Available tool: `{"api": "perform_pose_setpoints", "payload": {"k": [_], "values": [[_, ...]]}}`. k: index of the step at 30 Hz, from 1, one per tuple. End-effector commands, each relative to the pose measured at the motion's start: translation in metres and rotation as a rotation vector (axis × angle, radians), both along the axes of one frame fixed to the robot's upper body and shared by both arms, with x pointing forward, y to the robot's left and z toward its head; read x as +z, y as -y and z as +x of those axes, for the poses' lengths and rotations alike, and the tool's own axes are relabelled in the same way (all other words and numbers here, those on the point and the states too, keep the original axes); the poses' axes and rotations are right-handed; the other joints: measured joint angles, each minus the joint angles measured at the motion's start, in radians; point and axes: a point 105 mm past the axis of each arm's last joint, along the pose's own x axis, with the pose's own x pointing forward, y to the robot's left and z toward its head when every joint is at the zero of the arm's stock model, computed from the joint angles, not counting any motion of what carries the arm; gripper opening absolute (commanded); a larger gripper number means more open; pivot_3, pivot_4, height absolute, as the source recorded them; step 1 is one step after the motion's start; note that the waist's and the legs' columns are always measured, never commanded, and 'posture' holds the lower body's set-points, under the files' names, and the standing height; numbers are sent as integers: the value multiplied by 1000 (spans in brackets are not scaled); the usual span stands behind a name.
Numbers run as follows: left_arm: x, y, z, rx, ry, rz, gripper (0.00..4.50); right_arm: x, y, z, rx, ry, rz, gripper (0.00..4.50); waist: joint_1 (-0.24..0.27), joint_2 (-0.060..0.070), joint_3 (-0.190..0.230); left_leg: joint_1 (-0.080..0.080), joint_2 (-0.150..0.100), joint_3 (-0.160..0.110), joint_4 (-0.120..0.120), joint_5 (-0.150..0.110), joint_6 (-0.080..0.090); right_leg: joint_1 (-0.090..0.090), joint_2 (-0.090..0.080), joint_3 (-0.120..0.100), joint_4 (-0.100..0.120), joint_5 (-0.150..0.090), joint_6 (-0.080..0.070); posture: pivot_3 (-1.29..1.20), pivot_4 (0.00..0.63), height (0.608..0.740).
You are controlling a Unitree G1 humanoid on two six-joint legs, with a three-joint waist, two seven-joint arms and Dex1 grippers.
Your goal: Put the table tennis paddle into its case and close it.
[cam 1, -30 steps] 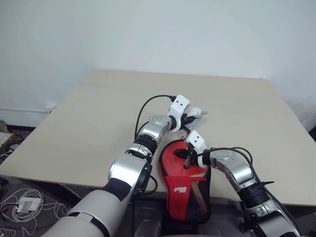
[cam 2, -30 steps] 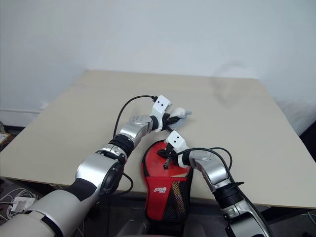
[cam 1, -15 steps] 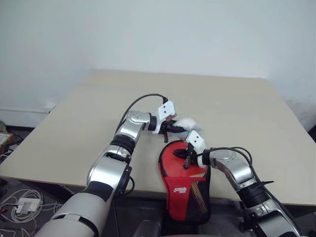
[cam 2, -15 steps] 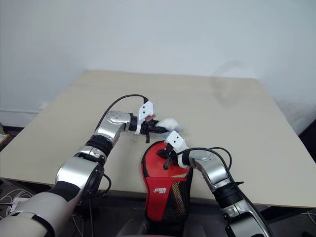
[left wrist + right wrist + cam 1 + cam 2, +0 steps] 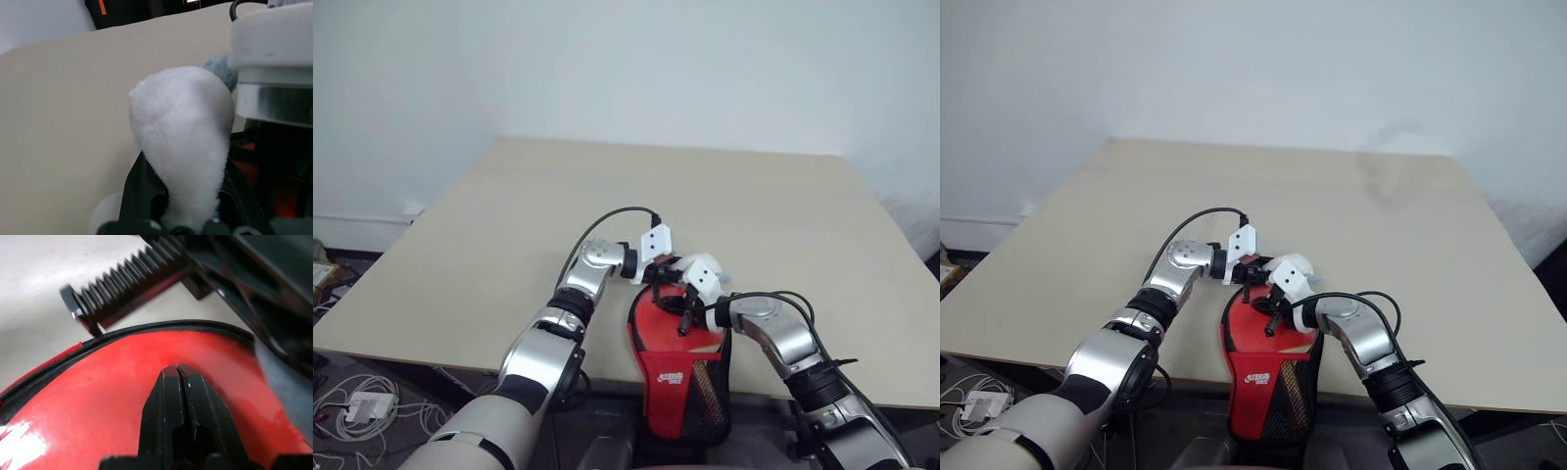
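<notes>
The case (image 5: 693, 392), black and red with a mesh panel and white logo, lies open at the table's front edge and hangs over it. Inside its black rim shows the paddle's round red face (image 5: 658, 328); the handle is hidden. My right gripper (image 5: 684, 319) is shut, its tips resting on that red face (image 5: 98, 431), close up in the right wrist view (image 5: 178, 369). My left gripper (image 5: 664, 275) is shut on a soft white wad (image 5: 186, 127), held just above the case's far rim and right beside the right gripper. One ridged bar of my left gripper (image 5: 127, 284) crosses the right wrist view.
The beige table (image 5: 509, 225) stretches wide behind and to both sides of the case. Its front edge (image 5: 431, 357) runs close below my arms. A white wall stands behind, and cables lie on the floor (image 5: 352, 401) at the left.
My left gripper has drawn back toward the case with the white wad and turned to the right, ending beside the right gripper. The right gripper has stayed on the red face.
</notes>
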Motion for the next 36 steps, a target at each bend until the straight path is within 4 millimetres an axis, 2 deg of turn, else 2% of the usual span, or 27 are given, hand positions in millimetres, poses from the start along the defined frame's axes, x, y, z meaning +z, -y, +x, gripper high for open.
{"api": "perform_pose_setpoints", "payload": {"k": [1,3,10,15,21,25,30,33,36], "values": [[0,5,0,-2,32,11,318,-33,10,-16,-3,-125,-95,0,0,0,0,0,0,0,0,0,0,0,0,0,0,0,0,0,0,707],[-3,3,-3,-19,8,22,318,-34,11,-16,-4,-126,-97,0,0,0,0,0,0,0,0,0,0,0,0,0,0,0,0,0,0,707],[-10,-8,-11,-85,-65,66,2750,-34,10,-17,-2,-128,-100,0,0,0,0,0,0,0,0,0,0,0,0,0,0,0,1,0,0,707],[2,-23,-5,-79,-69,66,4436,-35,9,-17,5,-130,-99,0,-3,0,0,0,0,0,0,0,0,0,0,0,0,0,1,0,0,707],[33,-68,7,-52,-54,91,4436,-35,7,-17,17,-130,-101,0,-5,0,0,0,0,0,0,0,0,0,1,0,0,0,0,0,0,707],[52,-100,2,-68,-31,127,4436,-36,5,-17,26,-131,-101,0,-5,0,0,0,1,0,0,0,0,0,1,0,0,0,0,0,0,707],[79,-124,-2,-31,-5,78,4436,-35,4,-16,33,-130,-101,0,-5,1,0,1,1,0,-1,0,0,0,0,1,0,-1,0,0,0,707],[83,-132,-5,11,-20,42,4436,-36,4,-16,35,-130,-101,0,-6,1,0,1,2,0,-1,0,0,0,0,2,0,-1,0,0,0,707],[75,-140,-13,38,-47,38,4436,-36,3,-15,38,-130,-100,0,-6,2,-1,1,2,0,-1,0,0,-1,0,2,0,-1,-1,0,0,707]]}}
